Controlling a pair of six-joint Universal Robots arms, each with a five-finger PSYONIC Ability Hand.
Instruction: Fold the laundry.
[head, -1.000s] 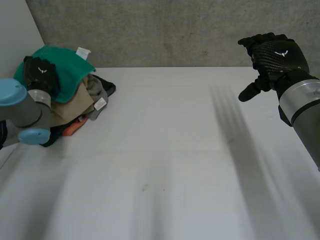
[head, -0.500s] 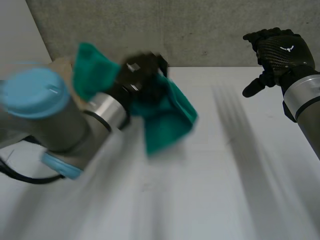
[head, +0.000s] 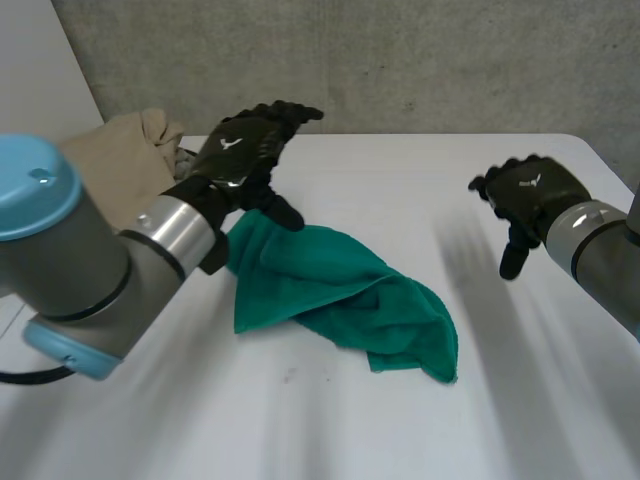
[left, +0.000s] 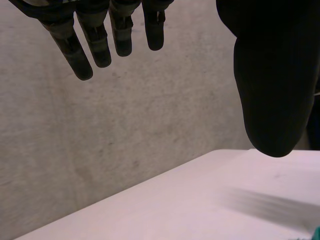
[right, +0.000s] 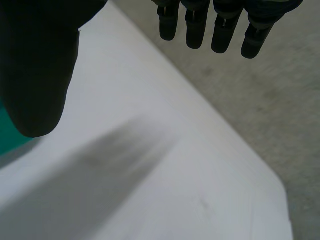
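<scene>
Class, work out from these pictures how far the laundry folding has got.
Done: one green cloth lies on the table, apart from the beige pile. In hand: nothing; the left hand and right hand are open. Left: the cloth is crumpled, unfolded, and the pile waits.

No word, number or brand name can be read anywhere here; the only sign I can make out is a small white winged emblem, without letters, on the back of each black hand. One stands on the left hand (head: 245, 150), which is at the far edge of the green cloth (head: 340, 300); the other stands on the right hand (head: 525, 195), well apart from that cloth, off towards the robot's right.
</scene>
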